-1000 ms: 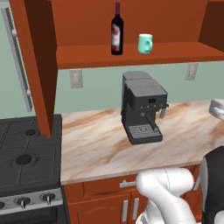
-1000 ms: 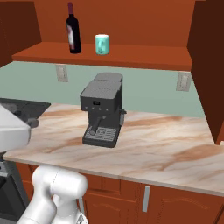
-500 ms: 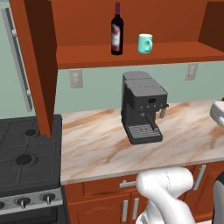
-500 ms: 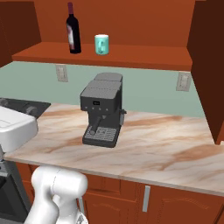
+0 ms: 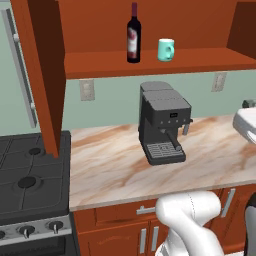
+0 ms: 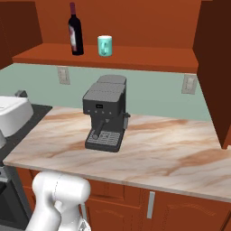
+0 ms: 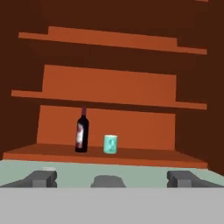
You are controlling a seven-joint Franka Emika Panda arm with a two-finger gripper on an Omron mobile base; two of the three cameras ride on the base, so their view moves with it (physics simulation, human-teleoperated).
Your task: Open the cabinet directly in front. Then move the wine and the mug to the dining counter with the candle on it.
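Cabinet (image 5: 150, 62) stands open, doors swung aside, reddish-brown interior exposed. Wine (image 5: 133, 34) upright on the bottom shelf, left of the mug (image 5: 166, 49), the two near each other but apart; same pair in the right base view, wine (image 6: 75, 30) left, mug (image 6: 104, 46) right, mug handle looks turned to the front there, hard to be sure. In the hand view the gripper (image 7: 112, 178) faces into the cabinet from a little above bottom shelf level, its two dark fingertips (image 7: 41, 178) spread wide at the bottom edge, nothing between them, touching nothing. Wine (image 7: 82, 131) and mug (image 7: 110, 144) sit well ahead of the tips on the lowest shelf, two more shelves above them bare. Under the cabinet a dark grey coffee machine (image 5: 162, 122) stands on the marble worktop (image 5: 115, 165), cooktop (image 5: 30, 182) to its left. Wall outlets (image 5: 86, 89) on the pale green backsplash. White arm segment (image 5: 192, 222) low in front of the base cabinets.
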